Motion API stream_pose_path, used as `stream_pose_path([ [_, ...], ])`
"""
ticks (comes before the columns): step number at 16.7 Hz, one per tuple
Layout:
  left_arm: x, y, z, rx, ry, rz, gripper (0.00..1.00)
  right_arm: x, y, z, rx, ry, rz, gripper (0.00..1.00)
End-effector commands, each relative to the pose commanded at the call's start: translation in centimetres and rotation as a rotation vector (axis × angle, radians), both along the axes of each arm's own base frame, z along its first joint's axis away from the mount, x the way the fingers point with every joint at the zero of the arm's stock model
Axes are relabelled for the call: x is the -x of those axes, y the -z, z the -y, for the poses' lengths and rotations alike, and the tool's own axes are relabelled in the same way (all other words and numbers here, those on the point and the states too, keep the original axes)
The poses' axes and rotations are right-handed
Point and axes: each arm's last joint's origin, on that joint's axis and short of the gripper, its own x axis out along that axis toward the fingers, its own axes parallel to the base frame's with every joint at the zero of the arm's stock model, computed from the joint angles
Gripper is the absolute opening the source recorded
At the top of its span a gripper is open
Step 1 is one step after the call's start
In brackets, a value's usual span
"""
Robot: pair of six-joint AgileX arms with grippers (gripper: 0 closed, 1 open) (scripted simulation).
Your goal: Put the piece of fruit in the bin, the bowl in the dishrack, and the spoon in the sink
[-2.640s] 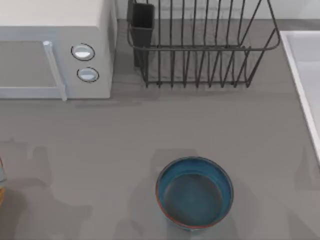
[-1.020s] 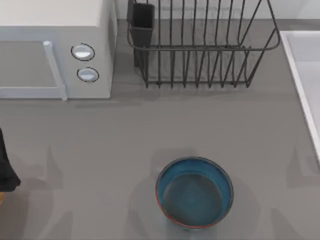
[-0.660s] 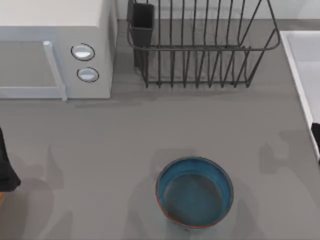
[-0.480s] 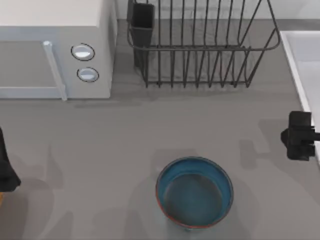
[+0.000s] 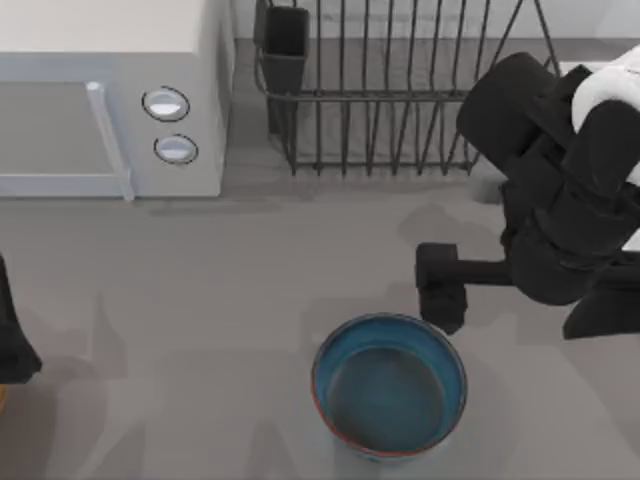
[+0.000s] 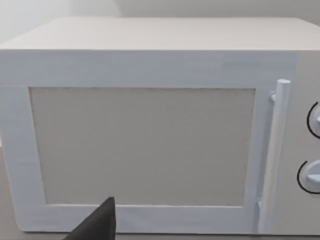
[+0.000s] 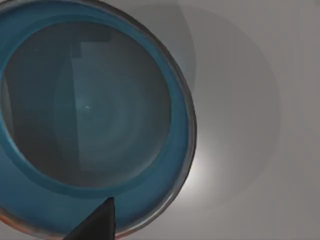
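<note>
right gripper (image 5: pixel 441 288) above far rim of blue bowl (image 5: pixel 389 386), finger state indeterminate. bowl upright on grey table (image 5: pixel 200 300), near dishrack (image 5: pixel 400 90). left arm (image 5: pixel 12 335) parked at left edge.

I see the bowl (image 5: pixel 389 386) standing upright on the counter (image 5: pixel 220 300), my landmark here. Behind it and to its left sits the microwave (image 5: pixel 110 95); behind it and slightly right, the dishrack (image 5: pixel 400 90). My right tool (image 5: pixel 440 288) hangs just behind the bowl's right rim. My left arm (image 5: pixel 12 325) waits far to the bowl's left, at the counter's edge.
</note>
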Motion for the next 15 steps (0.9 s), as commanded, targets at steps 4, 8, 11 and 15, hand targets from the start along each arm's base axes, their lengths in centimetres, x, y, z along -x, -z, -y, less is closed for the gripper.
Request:
stream_pose_path([
  [4, 0.0, 0.0, 0.0, 0.0, 0.0, 0.0, 1.0, -0.7, 0.6, -2.7, 0.062, -0.001, -0.07, 1.0],
  [8, 0.0, 0.0, 0.0, 0.0, 0.0, 0.0, 1.0, -0.7, 0.7, -2.9, 0.066, -0.001, -0.073, 1.0],
  [11, 0.0, 0.0, 0.0, 0.0, 0.0, 0.0, 1.0, -0.8, 1.2, -2.7, 0.066, 0.001, -0.074, 1.0],
  [15, 0.0, 0.0, 0.0, 0.0, 0.0, 0.0, 1.0, -1.0, 5.0, -3.0, 0.065, -0.001, -0.072, 1.0],
])
